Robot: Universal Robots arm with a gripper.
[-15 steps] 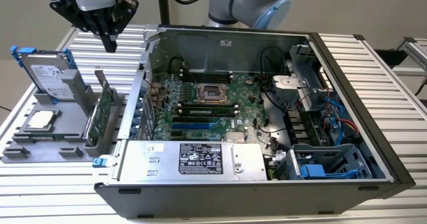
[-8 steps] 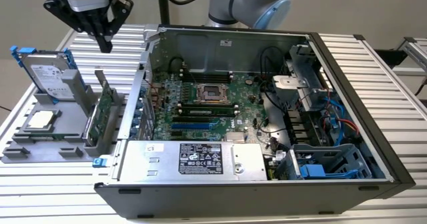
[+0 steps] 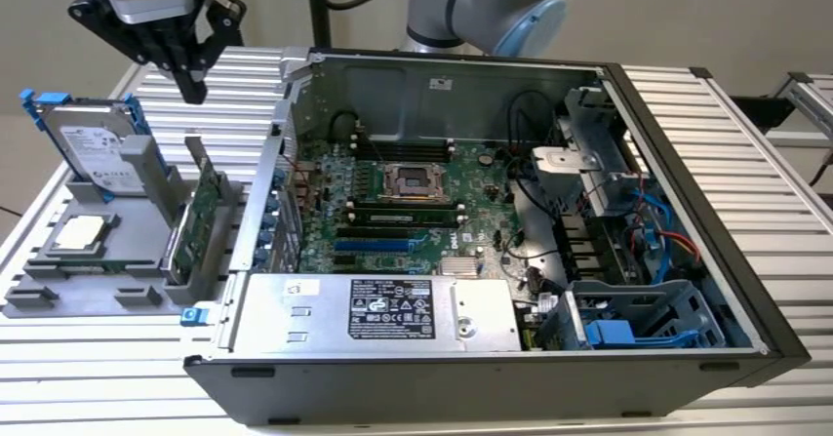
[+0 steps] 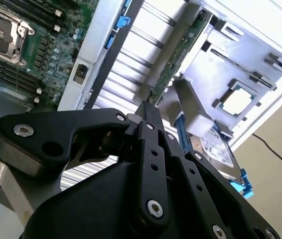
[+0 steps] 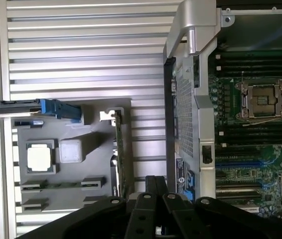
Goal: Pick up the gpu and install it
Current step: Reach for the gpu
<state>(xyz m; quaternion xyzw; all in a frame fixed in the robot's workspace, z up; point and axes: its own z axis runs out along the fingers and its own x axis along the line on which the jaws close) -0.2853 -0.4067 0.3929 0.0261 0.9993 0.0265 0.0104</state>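
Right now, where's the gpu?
At the exterior view's left, the gpu stands on edge in the grey holder, between the hard drive and the computer case.

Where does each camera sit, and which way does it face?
Exterior view: off the arm, raised, looking down into the open black computer case; the arm's grey-blue joint and black hand show.
Second wrist view: on the arm, looking along the hand toward the thin green gpu card standing upright.
First wrist view: on the arm, looking down past the hand at the gpu, edge-on.
Shared: both wrist views show the square silver CPU chip.
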